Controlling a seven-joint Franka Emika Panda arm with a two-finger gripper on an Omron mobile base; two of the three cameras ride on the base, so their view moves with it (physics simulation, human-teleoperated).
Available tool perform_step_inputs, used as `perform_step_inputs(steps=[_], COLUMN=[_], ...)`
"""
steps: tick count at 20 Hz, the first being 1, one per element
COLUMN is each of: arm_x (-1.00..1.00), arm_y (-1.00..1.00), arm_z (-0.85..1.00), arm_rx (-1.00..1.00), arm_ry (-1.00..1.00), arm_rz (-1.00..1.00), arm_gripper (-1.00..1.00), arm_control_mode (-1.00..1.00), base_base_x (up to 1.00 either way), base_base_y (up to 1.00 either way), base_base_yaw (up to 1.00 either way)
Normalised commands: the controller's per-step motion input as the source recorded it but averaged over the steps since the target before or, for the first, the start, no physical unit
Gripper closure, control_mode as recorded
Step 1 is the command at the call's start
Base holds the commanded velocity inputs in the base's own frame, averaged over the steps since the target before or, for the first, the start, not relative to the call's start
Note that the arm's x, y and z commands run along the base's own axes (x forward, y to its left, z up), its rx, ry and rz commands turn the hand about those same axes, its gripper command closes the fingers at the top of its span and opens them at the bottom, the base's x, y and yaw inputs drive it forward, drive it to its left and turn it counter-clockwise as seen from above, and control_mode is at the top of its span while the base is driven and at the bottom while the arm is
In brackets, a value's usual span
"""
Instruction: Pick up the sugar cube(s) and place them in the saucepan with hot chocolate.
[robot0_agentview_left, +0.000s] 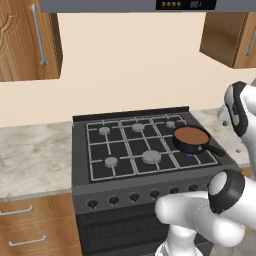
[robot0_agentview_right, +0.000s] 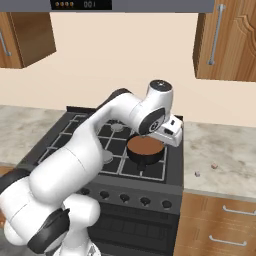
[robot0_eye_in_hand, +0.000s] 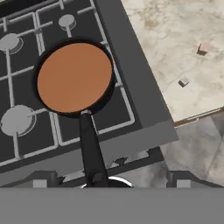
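Observation:
The saucepan with hot chocolate (robot0_eye_in_hand: 74, 76) is a small dark pan with a black rim and orange-brown liquid. It stands on the stove's front right burner (robot0_agentview_left: 190, 139), its black handle (robot0_eye_in_hand: 89, 144) pointing toward the stove's front. Two small sugar cubes lie on the marble counter right of the stove, one pinkish (robot0_eye_in_hand: 204, 47) (robot0_agentview_right: 214, 165) and one greyish (robot0_eye_in_hand: 183, 81) (robot0_agentview_right: 197, 174). My gripper (robot0_eye_in_hand: 111, 183) hovers high over the pan's right side (robot0_agentview_right: 174, 136), left of the cubes. It is open, its fingertips (robot0_eye_in_hand: 39, 183) wide apart with nothing between them.
The black stove (robot0_agentview_left: 80, 150) has several burners and a row of knobs (robot0_agentview_right: 125, 198) along its front. Marble counter (robot0_agentview_right: 225, 150) runs on both sides. Wooden wall cabinets (robot0_agentview_right: 225, 40) and a range hood (robot0_agentview_left: 130, 4) hang above, with drawers (robot0_agentview_right: 220, 225) below the counter.

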Motion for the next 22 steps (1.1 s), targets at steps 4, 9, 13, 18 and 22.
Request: perform_step_inputs(steps=[4, 9, 13, 18, 22], arm_x=[0.0, 0.0, 0.0, 0.0, 0.08], arm_y=[-0.86, -0.54, -0.2, -0.37, -0.24], arm_z=[-0.05, -0.19, -0.53, -0.5, -0.56], arm_rx=[0.0, -0.04, -0.03, 0.0, 0.0], arm_ry=[0.09, 0.15, 0.07, 0.02, -0.01], arm_rz=[-0.15, -0.07, 0.0, 0.0, 0.0], arm_gripper=[-1.0, -1.0, -1.0, -1.0, -1.0], arm_control_mode=[-1.0, -1.0, -1.0, -1.0, -1.0], base_base_x=[0.0, 0.0, 0.0, 0.0, 0.0], base_base_y=[0.0, 0.0, 0.0, 0.0, 0.0], base_base_yaw=[0.0, 0.0, 0.0, 0.0, 0.0])
